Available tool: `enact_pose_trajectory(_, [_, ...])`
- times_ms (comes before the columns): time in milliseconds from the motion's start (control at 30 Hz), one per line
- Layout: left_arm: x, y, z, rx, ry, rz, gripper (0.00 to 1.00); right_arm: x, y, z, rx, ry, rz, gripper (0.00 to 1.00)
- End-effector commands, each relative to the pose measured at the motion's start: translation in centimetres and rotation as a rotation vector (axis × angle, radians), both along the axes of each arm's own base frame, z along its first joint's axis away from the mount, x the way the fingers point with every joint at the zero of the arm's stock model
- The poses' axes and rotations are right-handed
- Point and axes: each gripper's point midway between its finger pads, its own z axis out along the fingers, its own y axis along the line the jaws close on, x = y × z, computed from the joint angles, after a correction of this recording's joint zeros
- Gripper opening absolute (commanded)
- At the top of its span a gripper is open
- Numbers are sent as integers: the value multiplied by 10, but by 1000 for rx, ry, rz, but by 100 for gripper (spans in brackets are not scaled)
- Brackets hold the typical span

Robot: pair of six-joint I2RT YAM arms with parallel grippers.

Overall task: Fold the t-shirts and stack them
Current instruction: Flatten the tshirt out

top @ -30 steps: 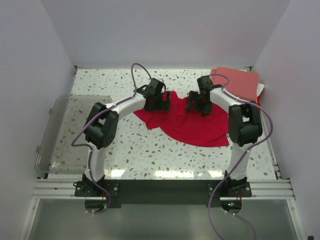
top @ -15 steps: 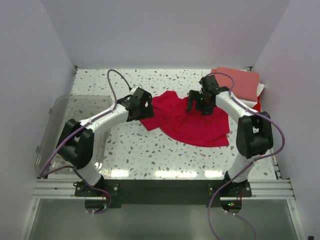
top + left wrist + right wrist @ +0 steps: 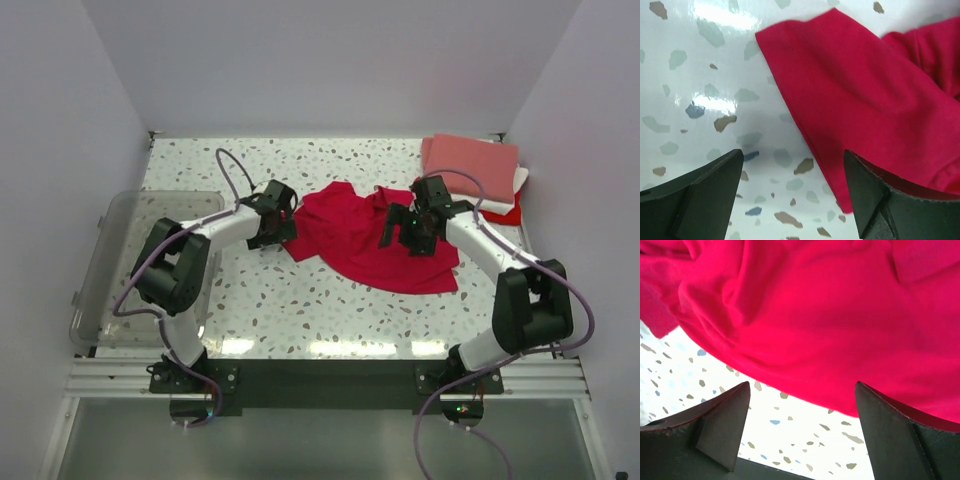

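A crimson-red t-shirt [image 3: 365, 245] lies crumpled and partly spread in the middle of the speckled table. My left gripper [image 3: 272, 224] hovers at the shirt's left sleeve [image 3: 865, 90], open; the sleeve's edge runs between its fingers [image 3: 705, 197] and nothing is pinched. My right gripper [image 3: 410, 230] stands open low over the shirt's right half, the red cloth [image 3: 830, 315] just ahead of its fingertips [image 3: 892, 430]. At the back right sits a stack of folded t-shirts: salmon-pink [image 3: 472, 165] on top, then white [image 3: 520, 180] and red [image 3: 512, 212] edges showing beneath.
A clear plastic bin [image 3: 125, 265] sits at the table's left edge, beside the left arm. White walls close in the table on three sides. Bare speckled tabletop [image 3: 300, 300] lies between the shirt and the arm bases.
The left gripper has left the shirt's upper part, swung left and come down at the sleeve edge, its jaws narrowing slightly. The right gripper has risen a little over the shirt.
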Motion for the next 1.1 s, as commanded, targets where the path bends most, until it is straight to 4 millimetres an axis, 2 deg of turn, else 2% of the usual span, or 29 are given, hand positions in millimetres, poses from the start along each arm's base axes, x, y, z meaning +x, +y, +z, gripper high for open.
enact_pose_trajectory(0, [34, -5, 12, -29, -89, -6, 86, -3, 6, 16, 57, -51, -16, 89])
enact_pose_trajectory(133, [49, -10, 8, -45, -95, -23, 86, -12, 0, 20, 40, -55, -30, 89])
enact_pose_trajectory(367, [58, -18, -1, -73, -91, -37, 84, -27, -10, 19, 5, -44, -50, 89])
enact_pose_trajectory(467, [56, -15, -9, -61, -65, -27, 70, -33, -13, 19, 0, -40, -59, 89])
enact_pose_trajectory(500, [55, -14, -11, -57, -59, -23, 60, -34, -14, 21, 1, -45, -64, 89])
enact_pose_trajectory(567, [52, -12, -16, -54, -44, -18, 49, -39, -16, 18, -5, -31, -78, 90])
enact_pose_trajectory(600, [52, -12, -16, -55, -44, -18, 35, -41, -17, 17, -3, -28, -87, 90])
enact_pose_trajectory(667, [52, -13, -19, -59, -36, -19, 20, -49, -21, 11, -10, 1, -122, 91])
enact_pose_trajectory(700, [51, -13, -20, -63, -31, -19, 6, -51, -23, 8, -15, 11, -137, 91])
enact_pose_trajectory(733, [52, -14, -19, -69, -32, -18, 0, -58, -27, 4, -24, 38, -168, 91])
enact_pose_trajectory(800, [53, -12, -16, -73, -28, -10, 0, -63, -38, -2, -66, 58, -219, 91])
enact_pose_trajectory(833, [55, -11, -11, -79, -36, -2, 0, -72, -44, -6, -82, 91, -261, 91])
enact_pose_trajectory(900, [59, -2, -3, -91, -44, 21, 0, -79, -56, -9, -118, 102, -321, 93])
enact_pose_trajectory(933, [63, 3, 8, -105, -65, 36, 0, -89, -62, -16, -125, 134, -371, 94])
enact_pose_trajectory(1067, [77, 31, 31, -147, -110, 98, 0, -103, -79, -23, -101, 138, -505, 96])
